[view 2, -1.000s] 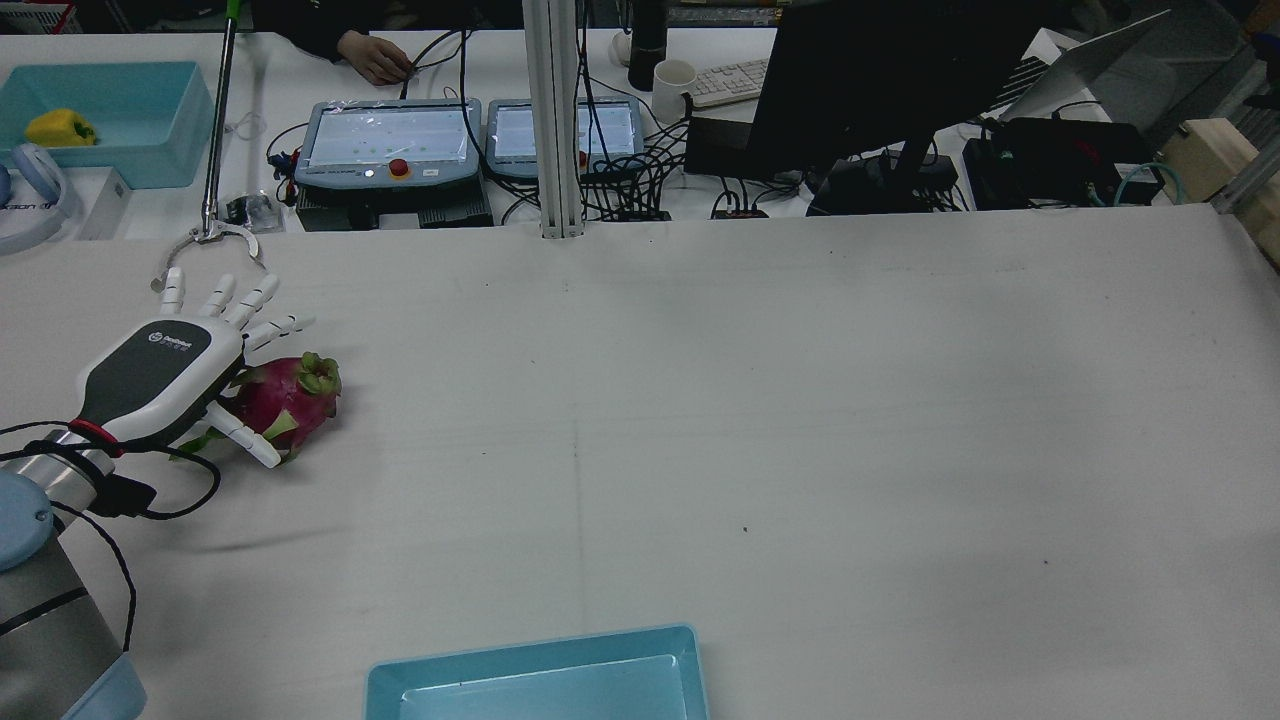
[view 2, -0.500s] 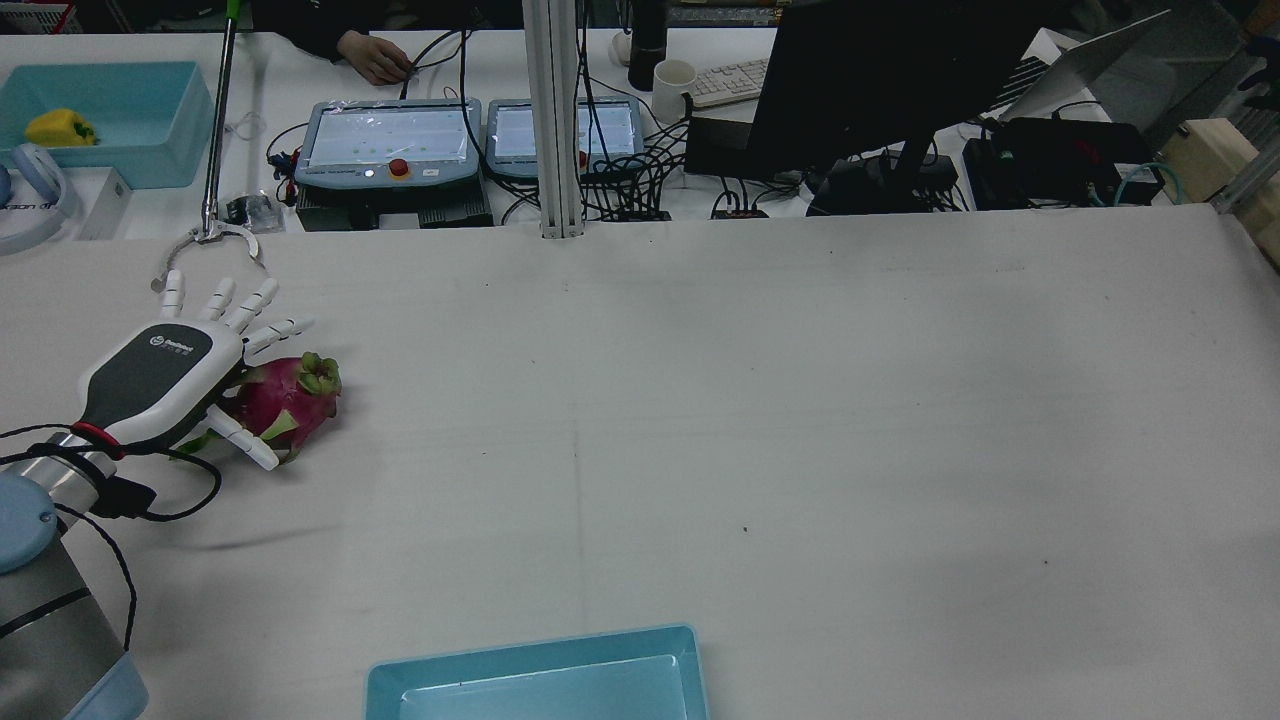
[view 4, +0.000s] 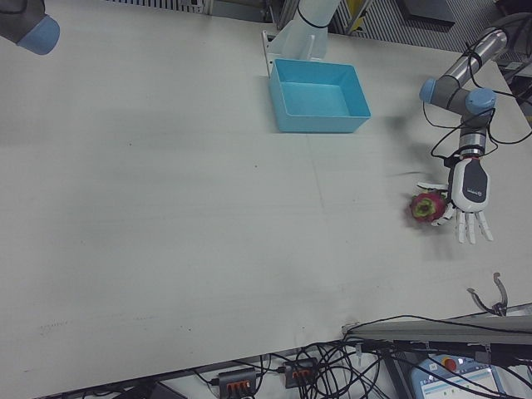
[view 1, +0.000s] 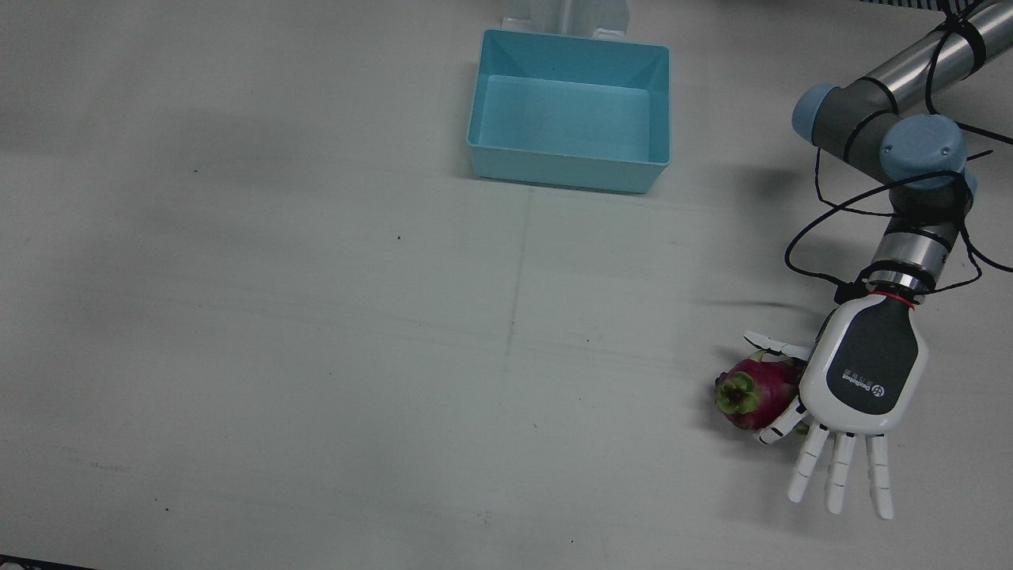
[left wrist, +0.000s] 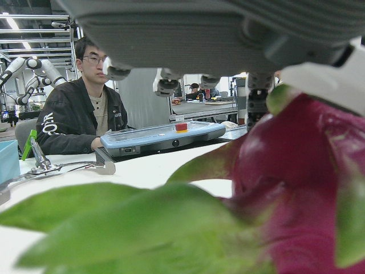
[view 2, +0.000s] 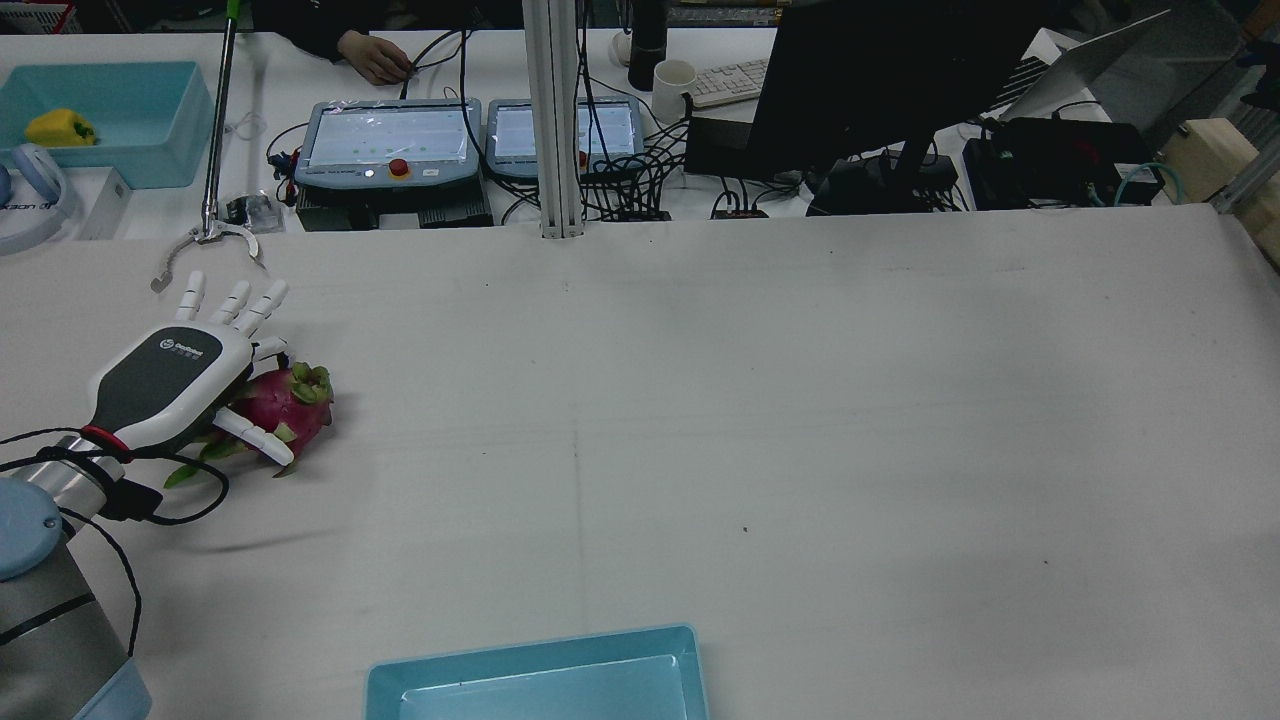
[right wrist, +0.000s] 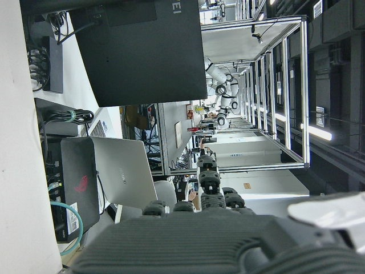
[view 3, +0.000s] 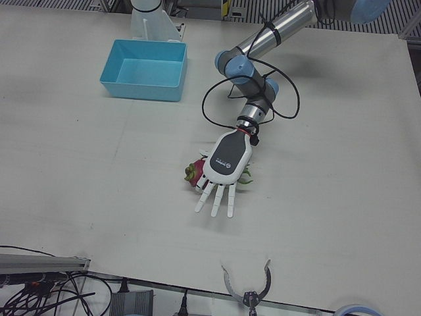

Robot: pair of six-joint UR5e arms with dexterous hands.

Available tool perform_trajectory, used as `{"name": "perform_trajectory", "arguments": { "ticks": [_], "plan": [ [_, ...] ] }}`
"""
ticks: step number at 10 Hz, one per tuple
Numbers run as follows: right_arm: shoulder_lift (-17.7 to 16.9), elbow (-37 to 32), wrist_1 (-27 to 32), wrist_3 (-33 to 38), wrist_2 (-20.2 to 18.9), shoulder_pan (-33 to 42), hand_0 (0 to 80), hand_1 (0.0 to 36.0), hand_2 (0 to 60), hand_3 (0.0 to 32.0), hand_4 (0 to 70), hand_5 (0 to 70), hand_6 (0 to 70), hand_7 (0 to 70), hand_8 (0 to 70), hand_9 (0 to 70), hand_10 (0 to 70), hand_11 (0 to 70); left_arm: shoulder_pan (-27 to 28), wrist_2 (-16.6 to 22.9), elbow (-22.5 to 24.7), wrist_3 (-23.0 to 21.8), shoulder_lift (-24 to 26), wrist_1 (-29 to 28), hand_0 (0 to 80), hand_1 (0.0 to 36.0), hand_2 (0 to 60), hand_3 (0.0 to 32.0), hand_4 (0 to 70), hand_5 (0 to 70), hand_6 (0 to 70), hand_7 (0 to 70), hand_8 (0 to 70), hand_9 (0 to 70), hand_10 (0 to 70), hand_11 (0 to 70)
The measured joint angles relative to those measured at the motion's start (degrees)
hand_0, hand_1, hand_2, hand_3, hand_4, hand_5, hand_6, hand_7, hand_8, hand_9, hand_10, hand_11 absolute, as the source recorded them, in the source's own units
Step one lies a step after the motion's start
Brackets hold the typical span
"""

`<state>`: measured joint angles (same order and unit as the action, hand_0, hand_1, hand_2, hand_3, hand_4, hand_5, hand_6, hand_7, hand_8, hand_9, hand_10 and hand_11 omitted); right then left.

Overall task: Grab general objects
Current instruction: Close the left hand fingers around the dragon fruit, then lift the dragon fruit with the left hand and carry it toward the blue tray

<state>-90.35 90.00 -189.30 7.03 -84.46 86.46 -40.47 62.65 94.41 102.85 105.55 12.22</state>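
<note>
A pink dragon fruit with green scales lies on the white table to my left. It also shows in the rear view, the left-front view and the right-front view. My left hand hovers palm-down over its side, also in the rear view. The thumb lies across the fruit and one finger curls against it; the other fingers stretch straight out past it. The left hand view shows the fruit close under the palm. My right hand shows only in its own view; its fingers are unclear.
A light-blue bin stands near the pedestals, at the table's middle, also in the rear view. A grabber tool lies just beyond the left hand. Teach pendants, cables and a monitor sit past the far edge.
The left hand has dropped closer onto the fruit. One outstretched finger has curled against it, and the thumb has pressed in. The fruit has shifted slightly toward the hand.
</note>
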Motion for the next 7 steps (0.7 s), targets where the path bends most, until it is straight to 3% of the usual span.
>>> {"name": "perform_trajectory", "arguments": {
  "ticks": [1,2,3,4,5,7],
  "plan": [
    [0.0,0.0,0.01,0.0,0.0,-0.01,0.0,0.0,0.0,0.0,0.0,0.0,0.0,0.0,0.0,0.0,0.0,0.0,0.1,0.01,-0.01,0.22,0.0,-0.1,19.1,0.0,2.4,0.0,28.0,64.5,2.9,8.1,8.8,0.2,0.0,0.0],
    [0.0,0.0,0.01,-0.02,0.0,-0.01,0.0,0.0,0.0,0.0,0.0,0.0,0.0,0.0,0.0,0.0,0.0,0.0,0.19,0.01,-0.01,0.33,0.0,-0.17,29.7,0.4,5.2,0.0,29.2,69.2,4.1,8.8,9.3,0.3,0.0,0.0],
    [0.0,0.0,0.01,-0.03,0.0,-0.02,0.0,0.0,0.0,0.0,0.0,0.0,0.0,0.0,0.0,0.0,0.0,0.0,0.24,0.01,-0.01,0.37,0.0,-0.21,40.5,8.0,23.9,0.0,29.3,70.0,5.3,9.7,10.4,0.5,0.0,0.0],
    [0.0,0.0,0.0,-0.02,0.0,-0.03,0.0,0.0,0.0,0.0,0.0,0.0,0.0,0.0,0.0,0.0,0.0,0.0,0.26,0.01,-0.01,0.4,-0.01,-0.32,42.6,17.2,55.3,0.0,29.8,70.0,6.3,10.7,11.3,0.7,0.0,0.0],
    [0.0,0.0,-0.01,-0.01,0.0,-0.04,0.0,0.0,0.0,0.0,0.0,0.0,0.0,0.0,0.0,0.0,0.0,0.0,0.27,0.01,-0.01,0.41,-0.08,-0.47,43.2,20.6,60.0,0.0,29.6,70.0,6.6,11.2,11.7,0.8,0.0,0.0],
    [0.0,0.0,-0.01,0.0,0.0,-0.04,0.0,0.0,0.0,0.0,0.0,0.0,0.0,0.0,0.0,0.0,0.0,0.0,0.21,0.09,0.23,0.36,-0.11,-0.59,45.7,25.1,60.0,0.0,27.8,70.0,6.8,12.1,12.4,1.0,0.0,0.0]
  ]
}}
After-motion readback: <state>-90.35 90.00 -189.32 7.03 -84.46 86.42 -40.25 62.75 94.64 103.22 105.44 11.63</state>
